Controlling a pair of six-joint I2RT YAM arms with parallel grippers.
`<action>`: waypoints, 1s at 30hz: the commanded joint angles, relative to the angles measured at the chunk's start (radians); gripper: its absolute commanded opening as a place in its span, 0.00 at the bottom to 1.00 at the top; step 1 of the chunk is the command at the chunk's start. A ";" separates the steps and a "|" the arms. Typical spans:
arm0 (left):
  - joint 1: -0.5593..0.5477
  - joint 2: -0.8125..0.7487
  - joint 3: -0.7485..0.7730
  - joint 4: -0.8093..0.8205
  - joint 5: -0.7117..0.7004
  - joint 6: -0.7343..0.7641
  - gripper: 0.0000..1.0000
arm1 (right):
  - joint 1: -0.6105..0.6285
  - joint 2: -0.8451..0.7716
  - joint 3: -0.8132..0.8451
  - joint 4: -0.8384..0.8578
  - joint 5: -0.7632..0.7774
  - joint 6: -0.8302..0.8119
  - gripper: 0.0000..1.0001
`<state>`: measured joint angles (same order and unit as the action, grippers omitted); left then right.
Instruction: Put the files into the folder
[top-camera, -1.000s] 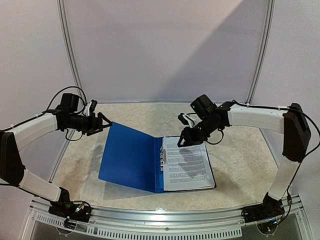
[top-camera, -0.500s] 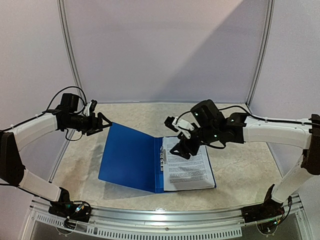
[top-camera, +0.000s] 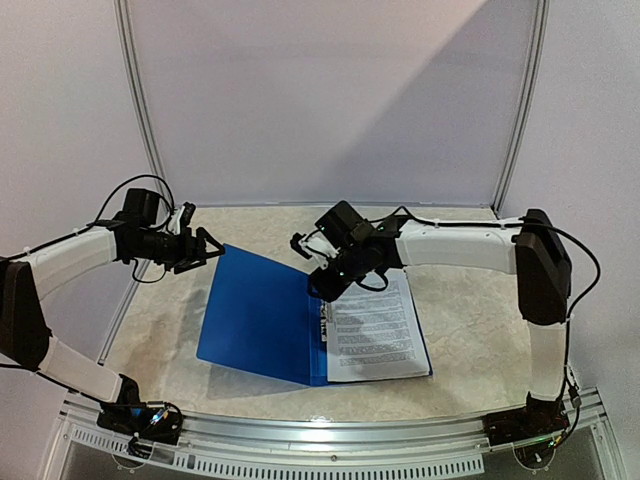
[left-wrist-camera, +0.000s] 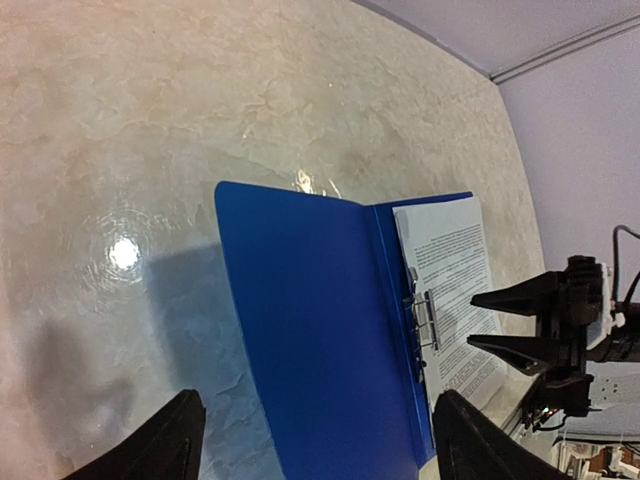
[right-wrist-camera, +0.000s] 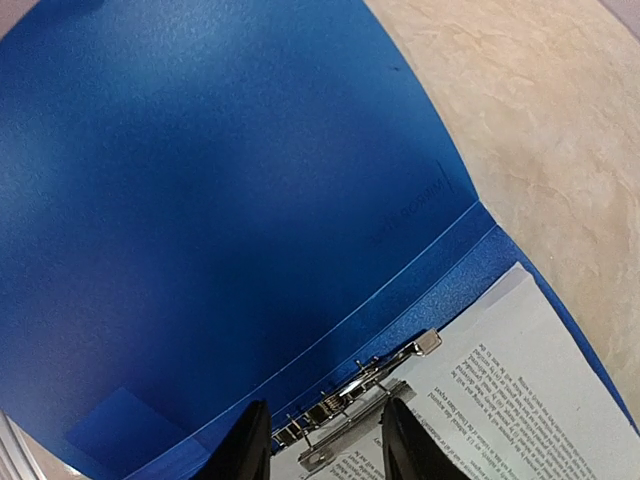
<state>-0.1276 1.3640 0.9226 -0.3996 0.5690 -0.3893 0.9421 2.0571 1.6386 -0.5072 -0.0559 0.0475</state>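
Observation:
The dark-blue folder (top-camera: 258, 318) lies open on the table, its left cover (left-wrist-camera: 300, 330) tilted up off the surface. The files (top-camera: 377, 325), white printed sheets, rest on its right half beside the metal clip (right-wrist-camera: 365, 395) on the spine. My right gripper (top-camera: 318, 288) hovers over the spine. In the right wrist view the right gripper (right-wrist-camera: 325, 448) stands partly open with the raised clip lever between its fingers; I cannot tell whether they touch it. My left gripper (top-camera: 212, 250) is open by the cover's far left corner and holds nothing (left-wrist-camera: 320, 450).
The marble-patterned table (top-camera: 470, 300) is walled by pale panels behind and at both sides. A metal rail (top-camera: 320, 438) runs along the near edge by the arm bases. The right gripper (left-wrist-camera: 515, 320) shows from the side in the left wrist view.
My right arm has swung left from above the sheets to above the folder's spine; its jaws widened and then narrowed again. The left arm and the folder have not moved.

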 joint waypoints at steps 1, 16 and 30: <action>-0.005 0.006 -0.007 0.021 0.002 0.010 0.80 | -0.001 0.067 0.086 -0.049 0.048 0.044 0.33; -0.002 0.010 -0.006 0.021 0.005 0.008 0.80 | -0.025 0.194 0.165 -0.125 0.080 0.059 0.28; -0.001 0.006 -0.004 0.020 0.008 0.010 0.80 | -0.042 0.226 0.213 -0.108 -0.046 0.049 0.61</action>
<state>-0.1272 1.3640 0.9226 -0.3996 0.5690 -0.3893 0.9112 2.2486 1.8118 -0.6273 -0.0441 0.1059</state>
